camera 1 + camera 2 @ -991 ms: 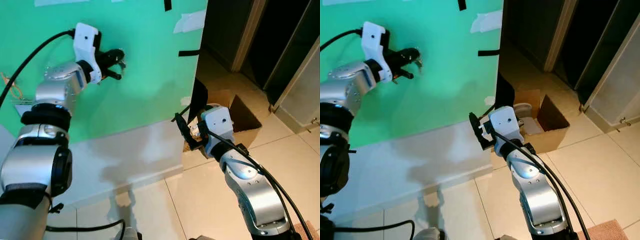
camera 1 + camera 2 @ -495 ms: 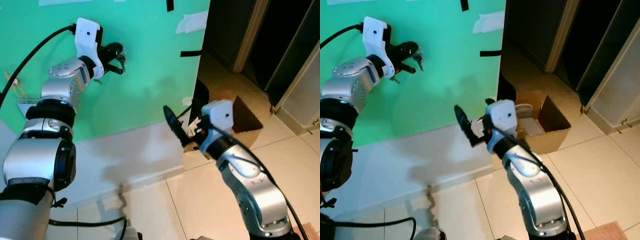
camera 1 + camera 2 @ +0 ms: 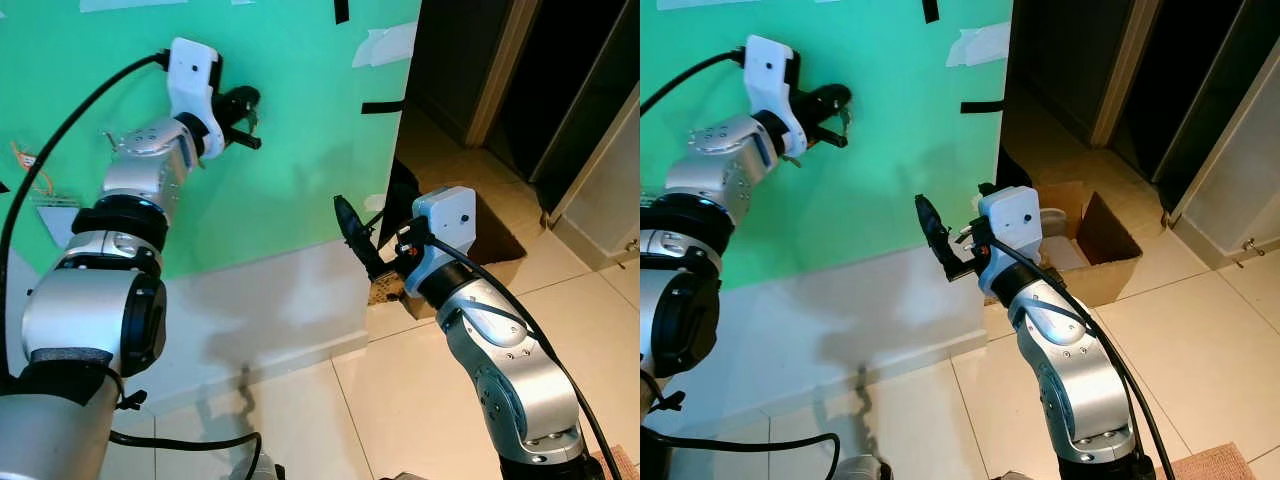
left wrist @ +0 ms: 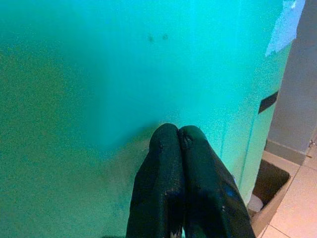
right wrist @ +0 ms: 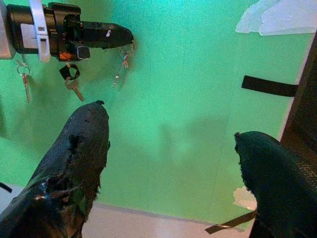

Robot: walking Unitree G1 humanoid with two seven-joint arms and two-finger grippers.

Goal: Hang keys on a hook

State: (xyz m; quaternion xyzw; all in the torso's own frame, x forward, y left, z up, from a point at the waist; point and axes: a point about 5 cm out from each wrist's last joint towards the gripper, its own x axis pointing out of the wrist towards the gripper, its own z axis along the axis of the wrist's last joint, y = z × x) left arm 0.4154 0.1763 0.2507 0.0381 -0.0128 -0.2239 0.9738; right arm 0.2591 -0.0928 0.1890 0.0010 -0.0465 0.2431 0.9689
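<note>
Green wall (image 3: 300,150) is filling the upper left of the eye views, where the left gripper (image 3: 248,118) is pressing its closed fingers against it, pinching the keys (image 3: 843,118) at the tips. Its wrist view is showing those fingers (image 4: 171,193) squeezed together. From the right wrist, the right gripper (image 5: 168,163) is gaping wide, holding nothing, while the keys are dangling beside other hung keys (image 5: 73,85).

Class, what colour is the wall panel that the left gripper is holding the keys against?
Green; the wall panel shows best in the left eye view, behind the left gripper and its keys.
</note>
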